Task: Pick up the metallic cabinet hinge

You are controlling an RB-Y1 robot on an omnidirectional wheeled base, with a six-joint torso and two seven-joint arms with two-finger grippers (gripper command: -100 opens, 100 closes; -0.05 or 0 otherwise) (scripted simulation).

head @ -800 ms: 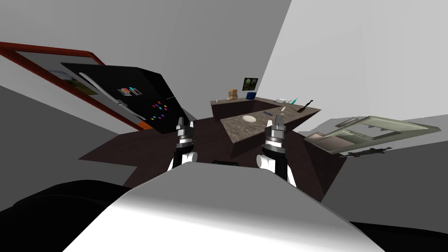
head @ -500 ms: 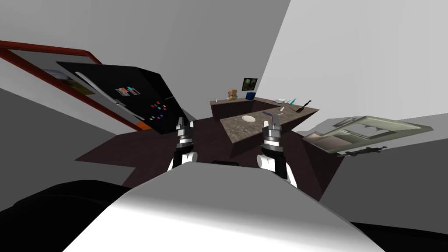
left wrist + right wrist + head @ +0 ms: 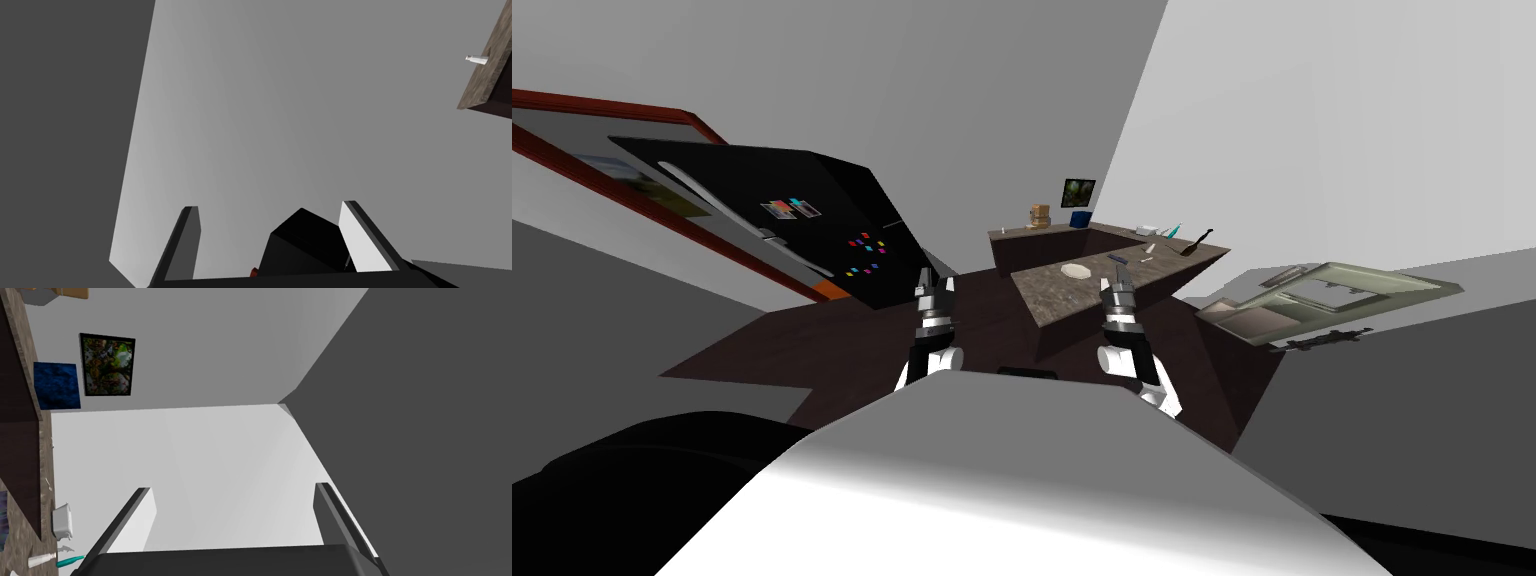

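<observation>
Dark floor (image 3: 842, 340) lies open between the black fridge (image 3: 832, 230), left, and the counter (image 3: 1057, 295), right; small things (image 3: 1148, 247) crowd its far end.

Ahead of us stood the counter (image 3: 1057, 298), bent in a corner, with the fridge (image 3: 812, 230) to its left. A plate (image 3: 1077, 270) lay on its near stretch, and a bottle (image 3: 1198, 243) rested near its right end. A box (image 3: 1041, 215) sat on the far stretch, below a picture (image 3: 1079, 192) on the wall behind. Our left gripper (image 3: 936, 281) hung before the fridge, and our right gripper (image 3: 1116, 286) before the counter's near edge.
</observation>
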